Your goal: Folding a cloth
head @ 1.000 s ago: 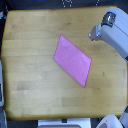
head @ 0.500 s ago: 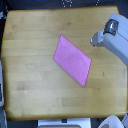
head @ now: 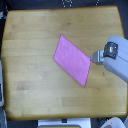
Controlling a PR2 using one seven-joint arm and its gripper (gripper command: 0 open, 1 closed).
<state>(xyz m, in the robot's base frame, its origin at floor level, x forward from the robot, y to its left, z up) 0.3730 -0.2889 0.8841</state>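
Observation:
The pink cloth [head: 72, 59] lies flat and spread out as a slanted four-sided sheet near the middle of the wooden table [head: 30, 35]. My gripper [head: 93, 59] comes in from the exterior view's right on a grey-white arm [head: 117, 57]. Its light grey tip sits right at the cloth's right-hand corner. At this size I cannot make out whether it touches the cloth. The fingers are too small and blurred to tell if they are open or shut.
The tabletop's rounded edges show on all sides. White objects sit just past the near edge [head: 65, 123] and at the left edge [head: 2, 92]. Dark equipment [head: 67, 3] lies beyond the far edge.
The arm has moved downward in the view, from the table's upper right to the cloth's right corner. The cloth has not moved.

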